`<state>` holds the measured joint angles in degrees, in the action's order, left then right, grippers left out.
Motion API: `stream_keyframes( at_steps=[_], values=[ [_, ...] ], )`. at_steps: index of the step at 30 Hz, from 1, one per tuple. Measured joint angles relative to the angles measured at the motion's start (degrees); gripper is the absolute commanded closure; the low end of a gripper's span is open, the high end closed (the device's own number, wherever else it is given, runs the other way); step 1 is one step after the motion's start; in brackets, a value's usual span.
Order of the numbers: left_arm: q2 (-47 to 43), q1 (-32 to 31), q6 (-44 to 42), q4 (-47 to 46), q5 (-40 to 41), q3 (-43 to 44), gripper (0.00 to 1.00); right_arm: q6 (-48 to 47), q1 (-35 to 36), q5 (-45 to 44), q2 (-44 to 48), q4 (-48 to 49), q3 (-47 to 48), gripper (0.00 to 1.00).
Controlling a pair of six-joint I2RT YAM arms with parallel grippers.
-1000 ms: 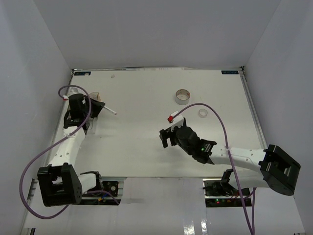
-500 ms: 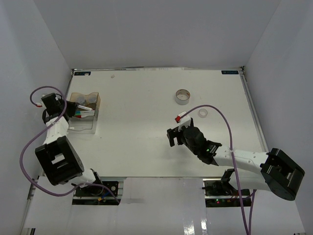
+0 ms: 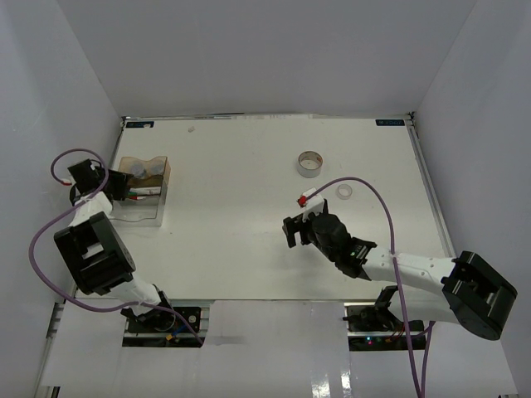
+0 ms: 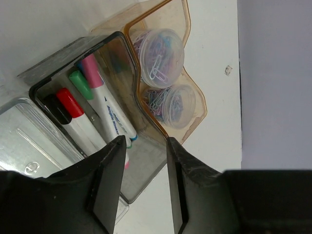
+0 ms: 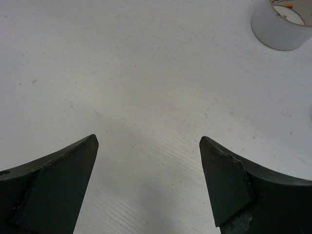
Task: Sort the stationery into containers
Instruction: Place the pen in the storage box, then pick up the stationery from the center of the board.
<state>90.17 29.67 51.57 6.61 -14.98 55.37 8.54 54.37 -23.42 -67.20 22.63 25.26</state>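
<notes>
Markers (image 4: 105,109) sit together in one compartment of the amber box (image 3: 166,166), which stands by the left edge of the bench (image 3: 232,257), towards the far corner. From overhead they are only flecks of colour. The left wrist camera, close in, shows black, red, green and pink caps side by side, with a hint of blue behind the pink that I can't make out properly. That close view also shows the wavy divider (image 4: 138,83) and, on its other side, two clear jars (image 4: 161,51) next to each other, both full of coloured paper clips (image 4: 155,73). The left claw (image 4: 145,144) hangs right at the box, jaws a little apart with nothing between them. The overhead view takes in the rest: the large tape roll (image 3: 311,163) lies right of centre, nearer the far edge, and the small tape roll (image 3: 344,191) lies near it, closer to the right edge. The right claw (image 3: 297,236) hovers over the middle of the bench, apart from both rolls. Its own camera shows the jaws spread wide, gripping nothing, with the large roll in the top right of its view.
</notes>
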Motion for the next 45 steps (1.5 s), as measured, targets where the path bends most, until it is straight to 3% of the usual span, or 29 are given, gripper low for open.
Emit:
stream_keyframes(
  at_steps=[6, 10, 12, 15, 19, 23, 26, 35, 45],
  values=[
    [-0.6, 0.0, -0.1, 0.5, -0.6, 0.0, 0.45, 0.0, -0.5, -0.1, 0.7, -0.1, 0.0, 0.09],
    [-4.9, 0.0, -1.1, 1.0, -2.2, -1.0, 0.32, 0.9, -3.3, 0.0, 1.2, -2.6, 0.8, 0.09],
    [-8.5, -0.4, -2.3, 1.2, -3.3, -2.0, 0.31, 2.6, -6.8, 0.4, 1.2, -5.8, 2.3, 0.07],
    [-14.9, -3.1, -5.6, 1.4, -5.1, -3.3, 0.2, 4.9, -13.5, 0.7, 0.0, -10.5, 6.7, 0.03],
    [-22.6, -11.4, -12.3, 1.4, -7.0, -5.1, 0.11, 7.2, -21.7, 1.1, -4.2, -16.6, 14.8, 0.0],
    [-29.4, -20.6, -19.2, 1.1, -8.7, -10.2, 0.09, 9.0, -27.9, 2.1, -10.6, -20.6, 24.2, 0.06],
    [-33.2, -23.7, -22.8, 1.6, -9.3, -14.8, 0.09, 10.2, -30.8, 2.5, -16.8, -23.7, 31.6, 0.09],
    [-35.0, -25.1, -26.3, 3.3, -9.7, -18.4, 0.09, 13.7, -32.9, 4.1, -40.1, -30.8, 52.3, 0.21],
    [-35.1, -25.1, -26.5, 3.5, -10.8, -18.4, 0.09, 15.8, -34.2, 4.9, -48.5, -34.6, 57.9, 0.38]
  ],
)
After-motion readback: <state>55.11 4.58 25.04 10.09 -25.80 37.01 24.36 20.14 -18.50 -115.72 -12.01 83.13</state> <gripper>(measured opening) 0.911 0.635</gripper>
